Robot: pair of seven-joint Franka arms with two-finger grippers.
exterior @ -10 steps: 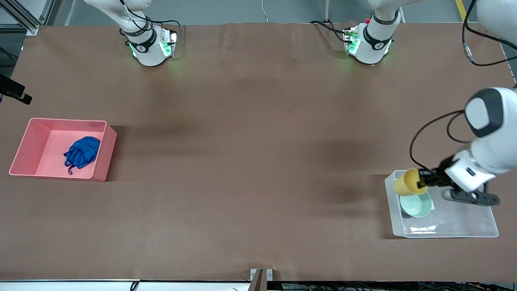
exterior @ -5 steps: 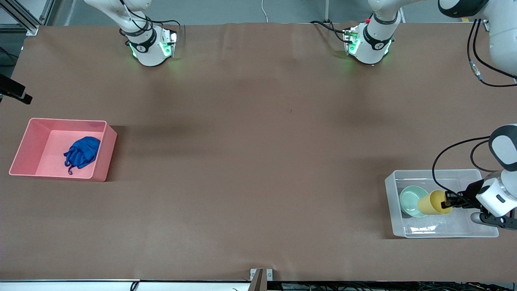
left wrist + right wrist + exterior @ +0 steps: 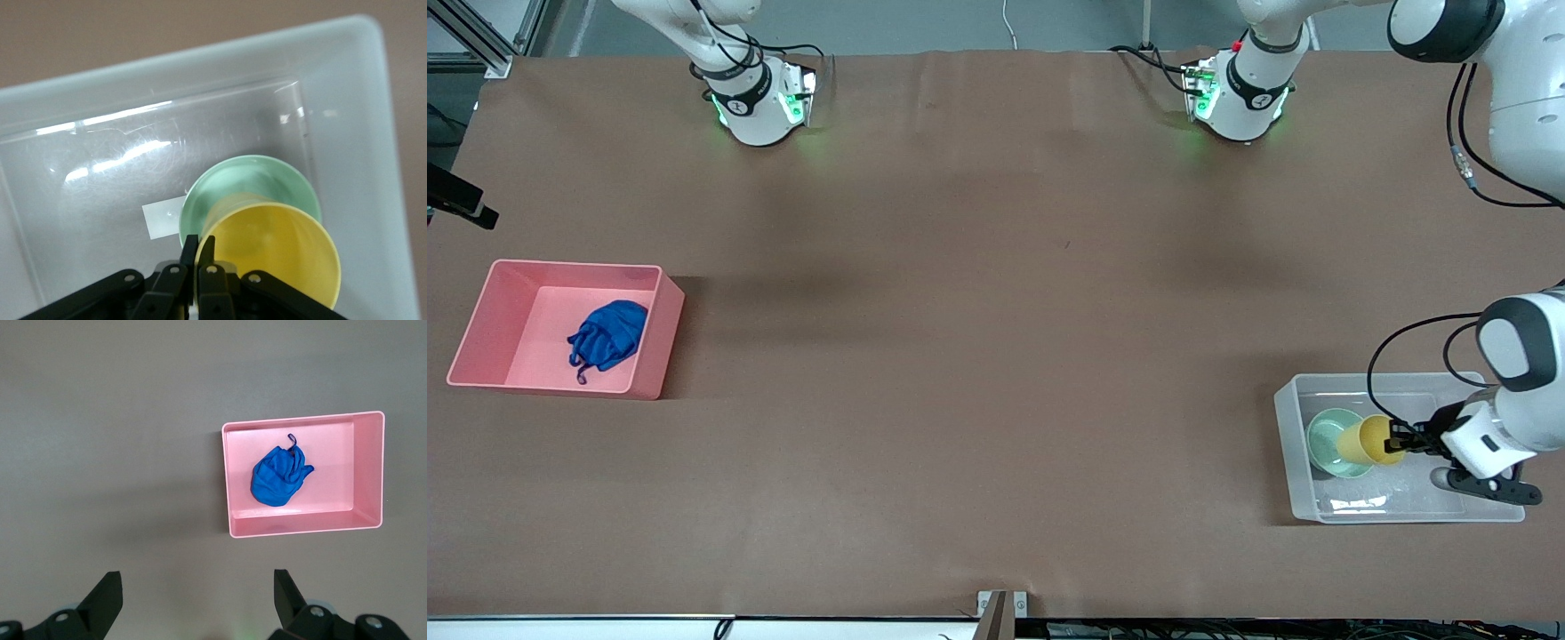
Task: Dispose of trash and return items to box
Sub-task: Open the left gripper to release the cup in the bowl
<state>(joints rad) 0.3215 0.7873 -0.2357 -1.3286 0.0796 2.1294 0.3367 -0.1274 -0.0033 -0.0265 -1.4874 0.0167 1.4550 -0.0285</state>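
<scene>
While the left gripper (image 3: 1396, 439) pinches the rim of the yellow cup (image 3: 1368, 441) inside the clear box (image 3: 1288, 444), the cup leans against the green bowl (image 3: 1327, 440) there. Being light, stiff plastic, the cup probably handles best by that thin rim. High over the table, the right gripper (image 3: 197, 593) waits, fingers spread. Blue trash (image 3: 607, 334) lies in the pink bin (image 3: 654, 360).

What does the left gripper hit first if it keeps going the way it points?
Likely the mint-green bowl. The left gripper, shut on the yellow cup, points down into the clear box, with the cup's base over the bowl. Contact depth is unclear.
</scene>
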